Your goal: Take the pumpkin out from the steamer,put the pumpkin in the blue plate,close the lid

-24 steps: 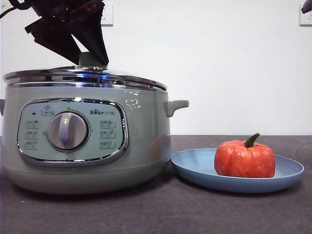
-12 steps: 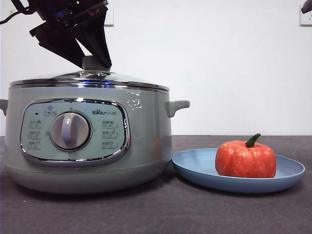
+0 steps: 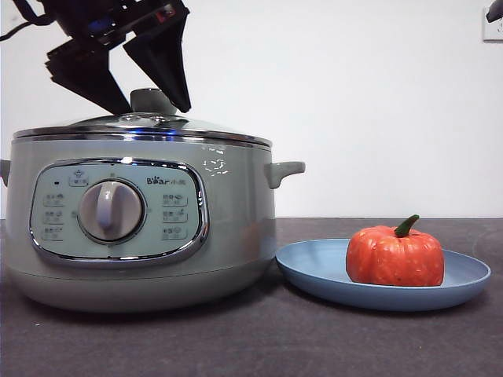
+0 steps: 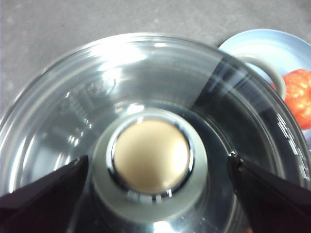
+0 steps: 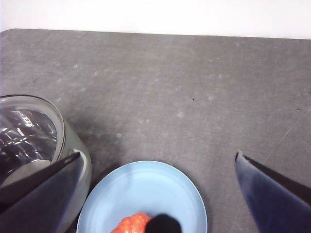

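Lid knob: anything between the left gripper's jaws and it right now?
Nothing visible. The left gripper hangs just over the lid, jaws open, one on each side of the knob with a bare gap to either side. The lid sits on the steamer. The right gripper waits above the blue plate.

Bright, even light; white glare streaks the lid (image 4: pixel 121 73), whose knob (image 4: pixel 151 155) looks softly blurred.

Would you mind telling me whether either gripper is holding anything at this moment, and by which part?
Nothing is held. The left gripper is open, its jaws apart either side of the lid's knob; the right gripper is open too.
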`<act>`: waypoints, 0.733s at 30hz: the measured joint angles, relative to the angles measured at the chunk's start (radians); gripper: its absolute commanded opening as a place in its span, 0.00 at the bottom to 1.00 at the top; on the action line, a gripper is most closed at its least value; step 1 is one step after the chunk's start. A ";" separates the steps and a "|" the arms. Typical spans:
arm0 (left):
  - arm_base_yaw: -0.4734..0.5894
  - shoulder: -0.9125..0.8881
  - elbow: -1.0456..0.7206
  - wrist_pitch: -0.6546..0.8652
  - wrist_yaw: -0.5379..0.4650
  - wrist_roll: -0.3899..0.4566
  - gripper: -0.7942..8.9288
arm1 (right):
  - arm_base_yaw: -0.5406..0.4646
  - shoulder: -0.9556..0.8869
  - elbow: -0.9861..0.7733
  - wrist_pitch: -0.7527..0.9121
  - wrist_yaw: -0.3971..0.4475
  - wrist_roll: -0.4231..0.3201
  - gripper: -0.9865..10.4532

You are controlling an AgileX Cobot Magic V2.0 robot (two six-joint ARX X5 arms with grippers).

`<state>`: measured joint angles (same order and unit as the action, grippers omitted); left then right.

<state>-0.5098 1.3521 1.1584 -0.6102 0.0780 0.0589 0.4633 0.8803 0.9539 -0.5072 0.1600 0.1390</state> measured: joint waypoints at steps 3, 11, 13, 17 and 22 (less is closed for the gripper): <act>0.000 -0.060 -0.004 0.002 0.000 -0.004 0.56 | 0.000 0.000 0.000 0.000 0.000 0.000 0.58; 0.000 -0.290 -0.004 -0.002 0.000 -0.026 0.05 | 0.000 0.000 0.000 -0.020 -0.002 0.000 0.31; 0.000 -0.337 -0.004 -0.018 -0.010 -0.026 0.07 | 0.000 0.000 0.000 -0.049 -0.002 -0.004 0.13; 0.000 -0.385 -0.008 -0.046 -0.127 -0.026 0.07 | 0.002 -0.005 -0.003 -0.070 -0.002 -0.025 0.08; 0.000 -0.459 -0.148 0.027 -0.181 -0.021 0.07 | 0.039 -0.105 -0.114 0.058 0.000 -0.045 0.08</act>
<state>-0.5098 0.8932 1.0100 -0.5835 -0.1032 0.0376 0.5022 0.7750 0.8402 -0.4496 0.1596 0.0944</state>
